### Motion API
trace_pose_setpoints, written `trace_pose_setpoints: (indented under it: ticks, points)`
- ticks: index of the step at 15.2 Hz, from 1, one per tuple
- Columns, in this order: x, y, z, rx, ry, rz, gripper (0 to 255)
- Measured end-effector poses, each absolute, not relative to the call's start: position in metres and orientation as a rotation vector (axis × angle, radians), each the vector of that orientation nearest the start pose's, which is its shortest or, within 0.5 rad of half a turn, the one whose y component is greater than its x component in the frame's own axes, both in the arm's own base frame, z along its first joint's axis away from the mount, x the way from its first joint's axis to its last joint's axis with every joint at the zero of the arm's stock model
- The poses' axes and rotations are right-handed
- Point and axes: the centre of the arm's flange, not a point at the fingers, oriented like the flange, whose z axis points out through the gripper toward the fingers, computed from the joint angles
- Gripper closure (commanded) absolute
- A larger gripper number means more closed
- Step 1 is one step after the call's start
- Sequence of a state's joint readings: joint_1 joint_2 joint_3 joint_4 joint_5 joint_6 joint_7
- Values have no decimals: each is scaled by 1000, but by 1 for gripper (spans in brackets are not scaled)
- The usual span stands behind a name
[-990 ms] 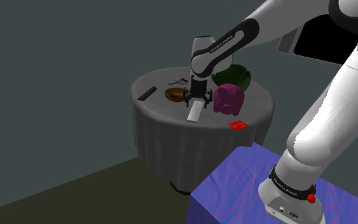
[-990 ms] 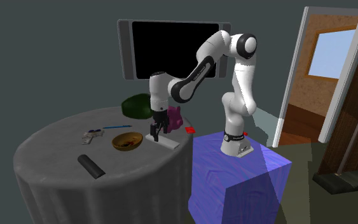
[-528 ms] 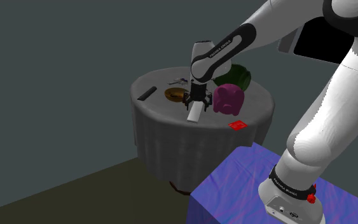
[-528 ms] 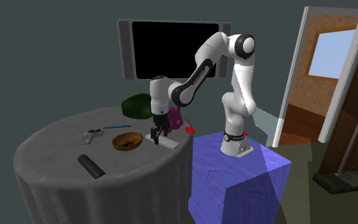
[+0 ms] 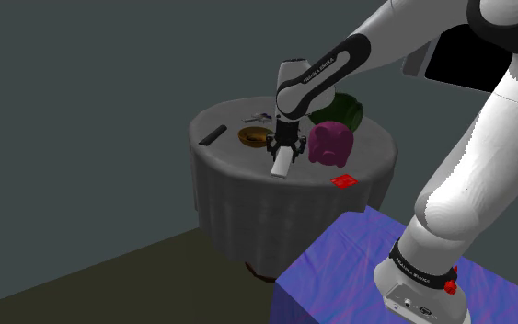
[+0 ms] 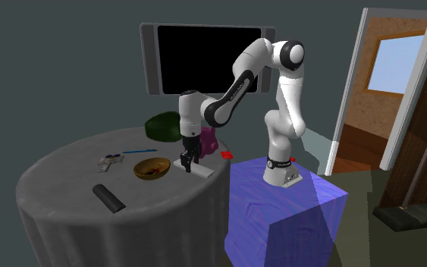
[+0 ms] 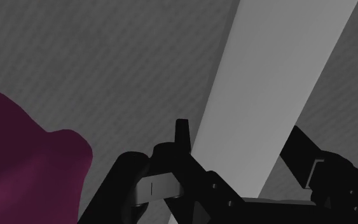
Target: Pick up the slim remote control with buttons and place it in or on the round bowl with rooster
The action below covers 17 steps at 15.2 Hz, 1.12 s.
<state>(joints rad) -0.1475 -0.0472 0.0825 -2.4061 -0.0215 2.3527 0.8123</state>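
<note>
On show: one round grey-draped table [image 6: 60,171], one slim white remote [image 5: 282,164], one black bar-shaped object [image 6: 108,197], one brown round bowl [image 6: 152,169], one magenta pig figure [image 5: 329,144], one dark green bowl [image 6: 161,127], one red square tag [image 5: 342,180].
</note>
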Motion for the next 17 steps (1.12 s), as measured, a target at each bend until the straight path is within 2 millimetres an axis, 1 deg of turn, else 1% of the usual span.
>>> trace_pose_setpoints:
  ticks: [6,11,17]
  points:
    - [483,-31,333,-2873,1321,-1,255]
    - [483,-32,356,-2873,1321,-1,255]
    - [483,-32,389,-2873,1321,-1,255]
